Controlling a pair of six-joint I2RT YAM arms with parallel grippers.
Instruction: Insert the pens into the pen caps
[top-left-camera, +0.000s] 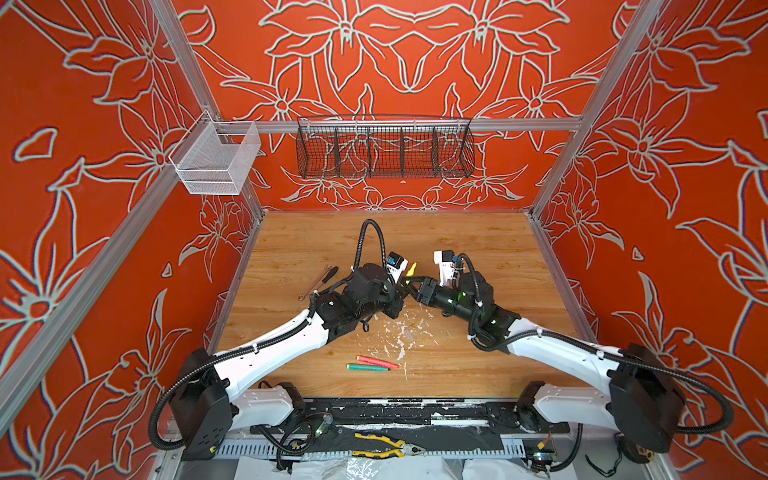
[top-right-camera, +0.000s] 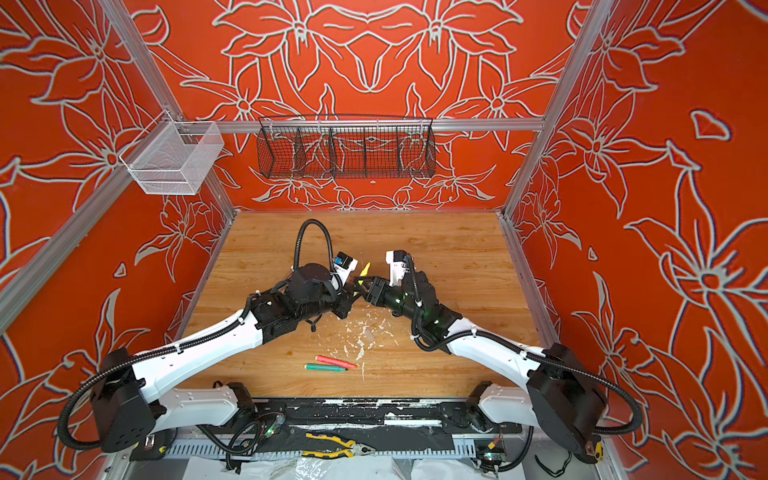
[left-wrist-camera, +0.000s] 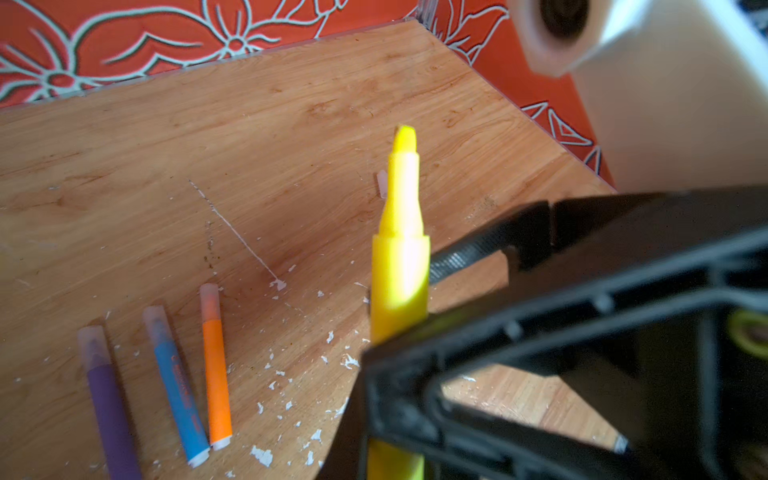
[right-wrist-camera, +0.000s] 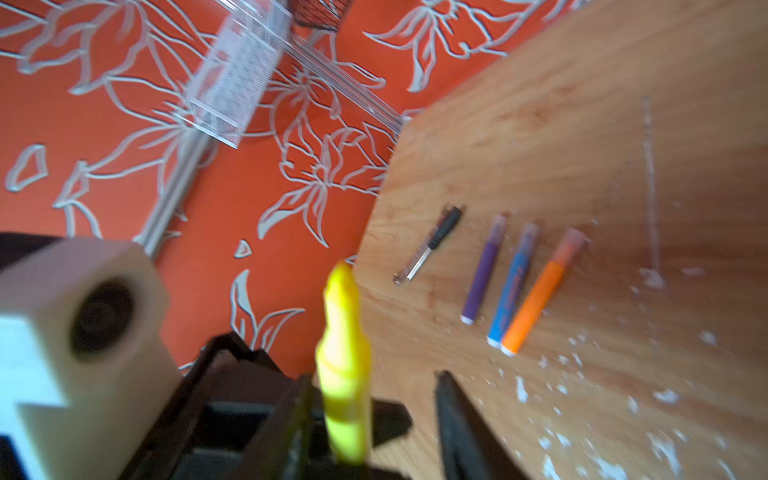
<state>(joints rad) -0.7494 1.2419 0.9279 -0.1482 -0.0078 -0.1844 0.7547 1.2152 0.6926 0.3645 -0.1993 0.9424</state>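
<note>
A yellow pen (left-wrist-camera: 400, 266) stands upright above the table's middle with its tip bare. My left gripper (top-left-camera: 400, 291) is shut on its lower barrel. My right gripper (right-wrist-camera: 374, 415) is open around the same pen; one of its fingers (right-wrist-camera: 453, 419) stands clear of the barrel. Purple (left-wrist-camera: 107, 399), blue (left-wrist-camera: 178, 382) and orange (left-wrist-camera: 216, 365) pens lie side by side, each with a translucent pen cap on its tip. A small whitish pen cap (left-wrist-camera: 381, 183) lies loose behind the yellow pen. Pink-red (top-left-camera: 376, 361) and green (top-left-camera: 368, 368) pens lie near the front edge.
A screwdriver (right-wrist-camera: 434, 243) and a wrench (top-left-camera: 311, 289) lie left of the arms. White flecks (top-left-camera: 401, 336) litter the wood between the arms. Yellow-handled pliers (top-left-camera: 386, 446) rest past the front edge. A black wire basket (top-left-camera: 384, 149) and a white one (top-left-camera: 216, 160) hang on the walls.
</note>
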